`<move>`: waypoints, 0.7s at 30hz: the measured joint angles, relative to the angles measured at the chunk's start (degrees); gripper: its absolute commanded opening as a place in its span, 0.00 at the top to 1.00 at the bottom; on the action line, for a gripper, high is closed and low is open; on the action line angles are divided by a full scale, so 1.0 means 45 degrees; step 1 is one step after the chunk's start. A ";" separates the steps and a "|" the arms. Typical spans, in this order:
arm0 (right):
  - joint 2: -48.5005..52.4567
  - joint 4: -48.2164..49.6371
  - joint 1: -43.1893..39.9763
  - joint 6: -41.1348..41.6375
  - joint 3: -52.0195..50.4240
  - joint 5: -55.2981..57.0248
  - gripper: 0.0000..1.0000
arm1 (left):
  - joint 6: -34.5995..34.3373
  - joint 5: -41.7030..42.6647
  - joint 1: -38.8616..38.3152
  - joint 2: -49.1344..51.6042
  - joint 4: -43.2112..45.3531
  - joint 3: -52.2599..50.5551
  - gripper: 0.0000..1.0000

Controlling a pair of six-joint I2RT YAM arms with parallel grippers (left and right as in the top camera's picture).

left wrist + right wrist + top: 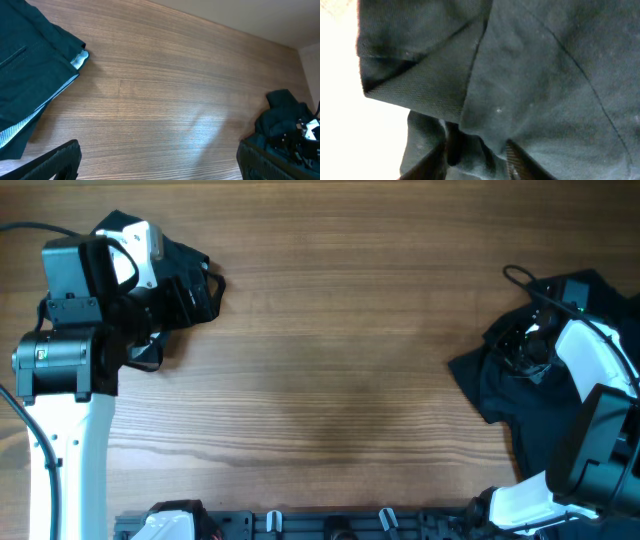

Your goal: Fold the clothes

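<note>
Left fingers point(57, 161) spread wide apart above bare wood, right fingers point(522, 165) buried in cloth

From overhead I've got one dark teal shirt point(190, 280) lying at about 10 o'clock on the tabletop point(330, 360), partly under my left arm. A crumpled dark shirt point(500, 380) sits at 3 o'clock under the right arm. My right wrist cam is mostly fabric folds, so I honestly can't tell if those fingers are clamped on it or just pressed in.

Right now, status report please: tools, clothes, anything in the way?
Left tool open above table. Right tool down in crumpled garment, grip unclear. Second garment far left. Nothing between.
</note>
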 measured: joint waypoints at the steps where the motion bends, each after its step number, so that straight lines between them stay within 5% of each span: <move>1: 0.0000 -0.0010 0.0000 0.0112 -0.0015 -0.0044 0.96 | 0.0000 0.0000 0.0000 0.0000 0.0000 0.0000 0.00; 7: -0.0117 -0.1345 0.0000 -0.0194 0.0884 -0.0044 0.96 | 0.0000 0.0000 0.0000 0.0000 0.0209 0.0000 0.00; 17: -0.3750 -0.1598 0.0131 -0.1297 0.7349 -0.1525 0.96 | 0.0000 0.0034 0.0000 -0.0223 0.1753 0.0000 0.01; 21: -0.3881 -0.0661 0.2909 -0.0865 0.7859 -0.3594 0.96 | 0.0000 0.0044 0.0053 -0.1141 0.2463 0.0005 0.01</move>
